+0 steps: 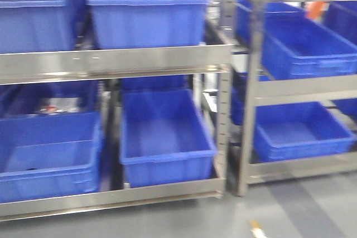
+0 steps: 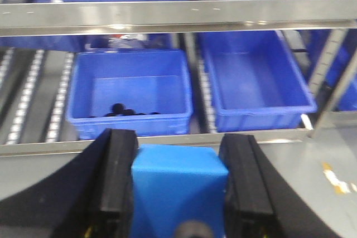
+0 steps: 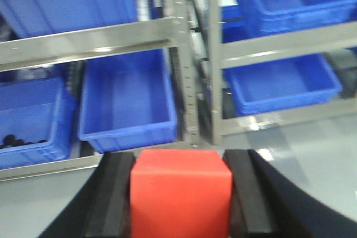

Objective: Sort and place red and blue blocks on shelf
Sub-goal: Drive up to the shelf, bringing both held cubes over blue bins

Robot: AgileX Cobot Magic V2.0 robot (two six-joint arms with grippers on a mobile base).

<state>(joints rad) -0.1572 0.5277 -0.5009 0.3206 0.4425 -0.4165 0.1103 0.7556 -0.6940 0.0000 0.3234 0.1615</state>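
Observation:
My left gripper (image 2: pixel 177 149) is shut on the blue block (image 2: pixel 178 188), black fingers pressed to both its sides. The red block (image 3: pixel 180 190) sits clamped the same way in my right gripper (image 3: pixel 181 157). Both are held in front of the shelf (image 1: pixel 111 62), a steel rack whose front rails (image 2: pixel 178 16) run across the wrist views above and below blue bins. Neither arm shows in the front view.
Large blue bins (image 1: pixel 164 135) fill both tiers. One lower bin (image 2: pixel 131 90) holds several small black round parts. A second steel rack (image 1: pixel 290 87) with more bins stands to the right, on a grey floor (image 1: pixel 290 210). White roller tracks (image 2: pixel 25 98) lie left of the bins.

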